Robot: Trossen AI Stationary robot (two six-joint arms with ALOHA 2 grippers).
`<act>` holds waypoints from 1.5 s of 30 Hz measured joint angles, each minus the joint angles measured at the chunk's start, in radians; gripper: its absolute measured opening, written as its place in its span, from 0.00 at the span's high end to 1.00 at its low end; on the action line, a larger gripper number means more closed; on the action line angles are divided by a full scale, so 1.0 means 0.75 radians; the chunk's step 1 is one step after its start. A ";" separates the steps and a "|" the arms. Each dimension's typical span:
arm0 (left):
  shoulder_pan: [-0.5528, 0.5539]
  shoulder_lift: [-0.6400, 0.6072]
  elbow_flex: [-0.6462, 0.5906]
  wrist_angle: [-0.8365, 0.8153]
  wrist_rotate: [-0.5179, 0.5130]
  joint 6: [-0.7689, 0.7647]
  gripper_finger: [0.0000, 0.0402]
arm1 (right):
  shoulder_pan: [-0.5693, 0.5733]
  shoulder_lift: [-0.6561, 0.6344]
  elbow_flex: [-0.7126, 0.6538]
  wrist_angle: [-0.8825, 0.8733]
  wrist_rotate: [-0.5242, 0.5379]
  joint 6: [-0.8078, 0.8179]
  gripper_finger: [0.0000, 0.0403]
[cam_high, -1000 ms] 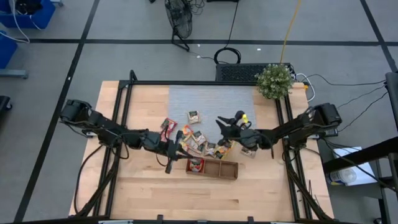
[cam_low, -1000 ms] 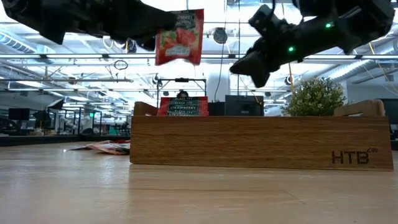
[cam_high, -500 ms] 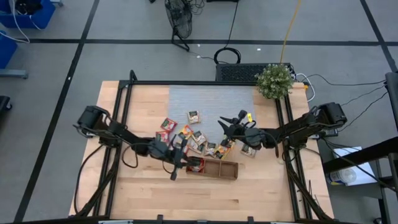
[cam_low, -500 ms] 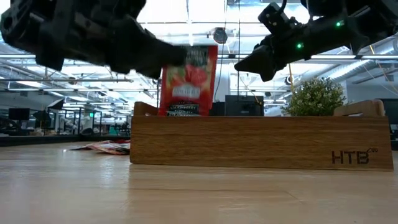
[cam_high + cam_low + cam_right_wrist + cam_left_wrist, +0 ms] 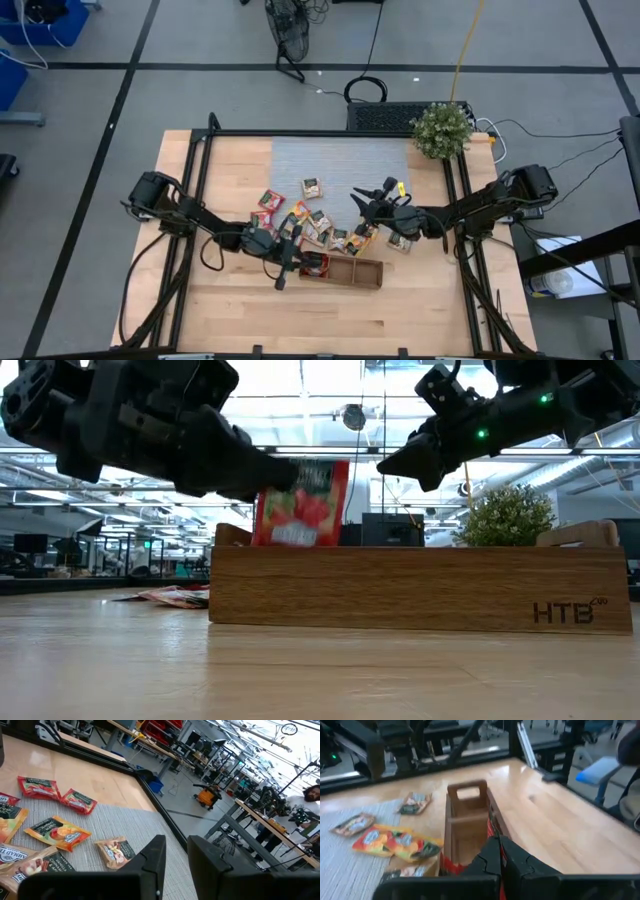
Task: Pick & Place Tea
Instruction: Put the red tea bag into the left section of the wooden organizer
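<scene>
Over wooden tray (image 5: pixel 420 588), red strawberry-printed tea packet (image 5: pixel 300 503).

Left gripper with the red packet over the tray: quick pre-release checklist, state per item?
1. Left gripper shut on the red tea packet: ok.
2. Packet above the wooden tray's end compartment nearest the left arm: ok, high and low views agree.
3. Packet low enough to let go: cannot tell; its bottom edge is hidden behind the tray wall.
4. Room in that compartment: cannot tell; red already shows inside it in the left wrist view, but how much is hidden.
5. Right gripper clear of the tray: ok, it hangs open above the loose packets on the grey mat.
</scene>
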 joint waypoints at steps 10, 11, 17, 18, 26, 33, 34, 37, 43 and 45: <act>0.000 0.000 0.000 -0.040 -0.067 -0.011 0.96 | 0.000 0.001 0.000 0.000 -0.001 0.000 0.83; 0.000 0.000 0.000 -0.038 -0.067 -0.018 0.95 | 0.000 0.000 0.000 0.000 -0.001 0.000 0.83; 0.000 0.000 0.000 -0.047 -0.068 -0.050 0.88 | 0.000 0.001 0.000 -0.010 -0.001 0.000 0.83; 0.000 0.000 0.000 -0.047 -0.068 -0.053 0.87 | 0.000 0.001 0.000 -0.010 -0.001 0.000 0.83; 0.000 -0.029 -0.001 -0.032 -0.169 -0.054 0.81 | 0.000 0.001 0.000 -0.019 -0.001 0.000 0.83; 0.000 -0.252 0.003 -0.051 -0.241 -0.090 0.78 | 0.000 0.001 0.001 -0.040 -0.001 0.000 0.83; 0.000 -0.291 0.017 -0.102 -0.237 -0.114 0.78 | 0.000 0.001 0.001 -0.050 0.000 0.000 0.83; -0.006 -0.399 0.161 -0.561 -0.184 -0.152 0.78 | 0.000 0.001 0.001 -0.062 0.001 -0.001 0.83; -0.073 -0.245 0.777 -1.647 -0.235 -0.104 0.96 | 0.009 -0.001 0.001 -0.085 0.002 -0.004 0.83; -0.084 -0.132 0.923 -1.862 -0.186 -0.051 0.98 | 0.010 -0.004 0.001 -0.100 0.002 -0.001 0.83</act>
